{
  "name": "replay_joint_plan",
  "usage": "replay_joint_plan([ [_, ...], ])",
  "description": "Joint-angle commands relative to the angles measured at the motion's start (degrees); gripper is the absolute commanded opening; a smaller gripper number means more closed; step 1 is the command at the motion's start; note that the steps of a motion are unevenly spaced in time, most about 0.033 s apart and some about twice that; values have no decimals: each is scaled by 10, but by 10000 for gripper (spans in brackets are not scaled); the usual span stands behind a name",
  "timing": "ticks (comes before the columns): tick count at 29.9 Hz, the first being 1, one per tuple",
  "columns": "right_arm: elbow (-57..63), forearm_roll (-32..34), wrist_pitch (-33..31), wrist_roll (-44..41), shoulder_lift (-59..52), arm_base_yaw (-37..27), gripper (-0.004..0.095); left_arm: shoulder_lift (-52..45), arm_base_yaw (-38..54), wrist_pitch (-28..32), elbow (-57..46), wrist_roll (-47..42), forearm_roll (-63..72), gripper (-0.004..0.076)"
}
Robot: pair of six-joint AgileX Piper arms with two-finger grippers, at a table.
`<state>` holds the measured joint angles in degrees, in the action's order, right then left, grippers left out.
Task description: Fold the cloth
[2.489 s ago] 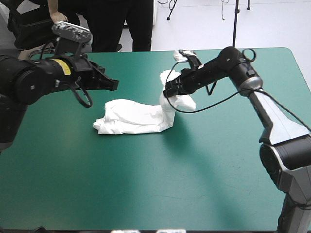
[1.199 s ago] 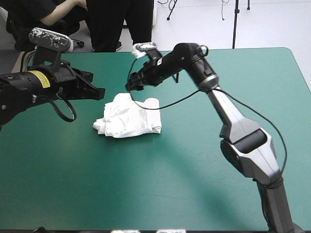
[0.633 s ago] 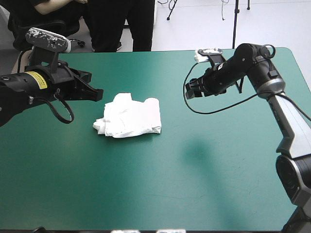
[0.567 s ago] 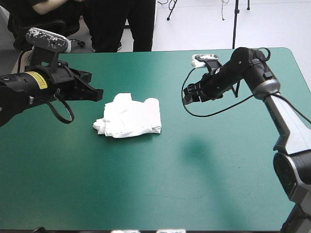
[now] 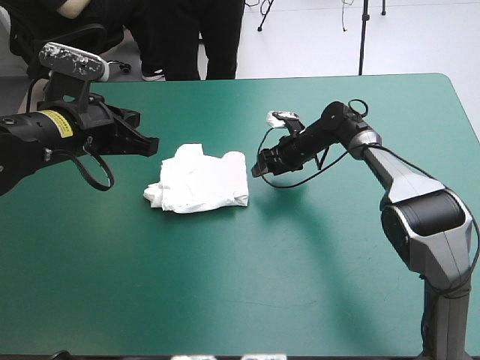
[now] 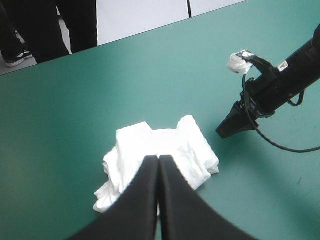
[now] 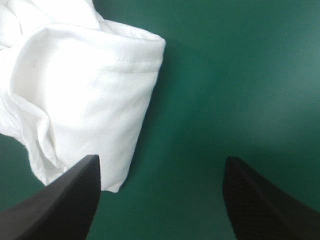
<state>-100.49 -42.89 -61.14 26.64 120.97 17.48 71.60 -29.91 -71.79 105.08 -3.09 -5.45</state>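
The T-shirt (image 5: 199, 180) sits left of the table's middle as a lumpy white folded bundle, long axis running left-right. Its soft stitched hem edge faces the right gripper (image 7: 161, 159), fingers spread wide just beside it. The left gripper (image 6: 158, 159) hovers near the other end, pinched together on nothing. Loads of bare teal-green cover (image 5: 225, 285) nearside.

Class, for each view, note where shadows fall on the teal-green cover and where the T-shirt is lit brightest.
High view: soft shadow on the teal-green cover under the right gripper, beside the T-shirt. Left wrist view: the same dim patch beside the T-shirt. Right wrist view: T-shirt brightest, narrow dark shadow along its folded edge.
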Motion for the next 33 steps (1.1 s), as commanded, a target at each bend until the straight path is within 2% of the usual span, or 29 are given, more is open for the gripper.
replay_joint_plan([
  [1,-15,-38,29,23,-26,22,648,-14,-2,-14,11,-4,5,-9],
  [10,-15,-72,58,44,17,55,629,-15,-2,-19,11,-24,18,-9],
  [12,-15,-75,63,44,23,60,552,-15,-2,-19,11,-25,18,-9],
  [13,-15,-77,62,45,27,62,483,-15,-2,-19,11,-25,18,-9],
  [18,-15,-91,62,55,33,65,21,-15,-2,-19,11,-32,18,-9],
  [19,-15,-91,62,58,33,65,-13,-15,-2,-19,11,-32,18,-9],
  [21,-15,-81,61,60,32,65,-17,-15,-2,-19,11,-32,18,-9],
  [24,-15,-23,53,17,24,59,-17,-15,-2,-19,11,-30,18,-9],
  [29,-15,155,8,-64,-7,27,-17,-15,-2,-19,11,-29,19,-9],
  [31,-9,207,-15,-82,-24,3,-17,-15,-2,-19,11,-29,19,-9],
  [33,7,229,-28,-89,-44,-24,-17,-15,-2,-19,11,-29,19,-9],
])
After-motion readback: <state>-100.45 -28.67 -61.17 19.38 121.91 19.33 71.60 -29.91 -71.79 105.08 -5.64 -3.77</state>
